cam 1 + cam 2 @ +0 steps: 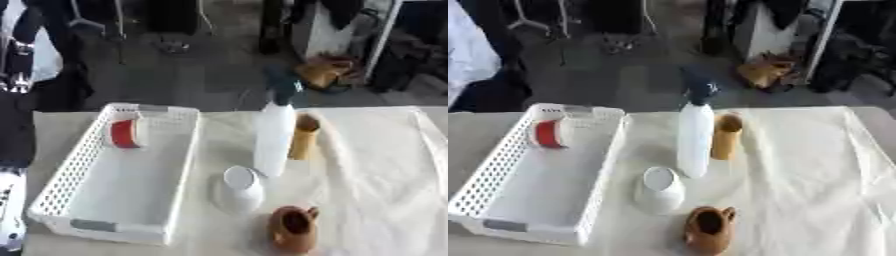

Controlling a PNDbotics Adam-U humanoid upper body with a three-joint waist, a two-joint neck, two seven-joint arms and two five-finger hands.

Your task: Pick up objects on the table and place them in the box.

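A white perforated box (66, 180) lies on the left of the surface (807, 165), its near corner close to the surface's front edge; a red-and-white roll (124, 133) lies inside at its far end, the rest of its floor bare. Right of the box stand a tall white spray bottle (695, 140) with a dark top, a tan cylinder (727, 136) just beside it, a white cup (661, 189) in front, and a brown jug (709, 229) near the front edge; the cloth-covered right side lies open. Neither hand shows, so their state cannot be told.
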